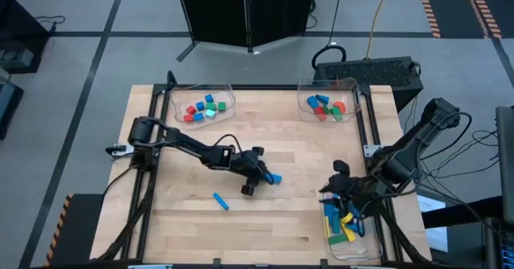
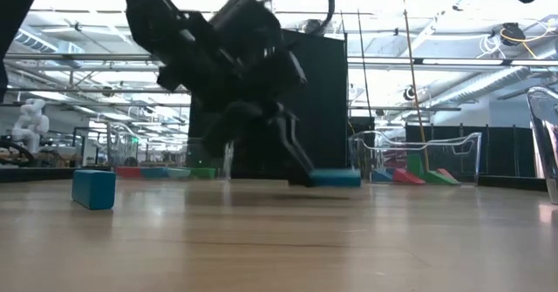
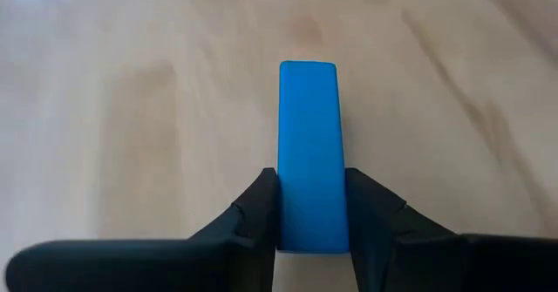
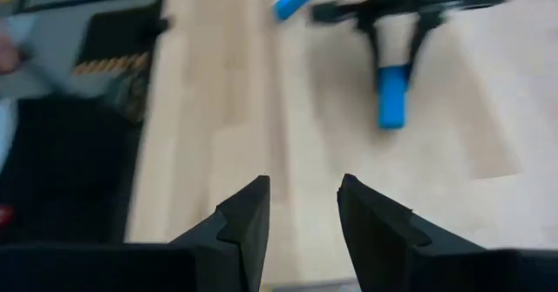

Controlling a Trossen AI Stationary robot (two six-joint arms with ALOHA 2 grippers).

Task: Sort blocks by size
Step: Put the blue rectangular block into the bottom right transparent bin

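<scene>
Claw on our left arm (image 3: 312, 227) squeezes a long blue block (image 3: 309, 152) near the table's middle; next we pass it to our right arm.

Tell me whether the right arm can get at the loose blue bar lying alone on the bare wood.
Probably yes. The loose blue bar lies on open wood with nothing around it, and the right gripper hovers empty, fingers apart, near the tray at the table's right side. The left gripper, closing on another blue bar, sits off that path.

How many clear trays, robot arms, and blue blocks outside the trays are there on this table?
Clear trays: 3
Robot arms: 2
Blue blocks outside the trays: 2
Total: 7
</scene>
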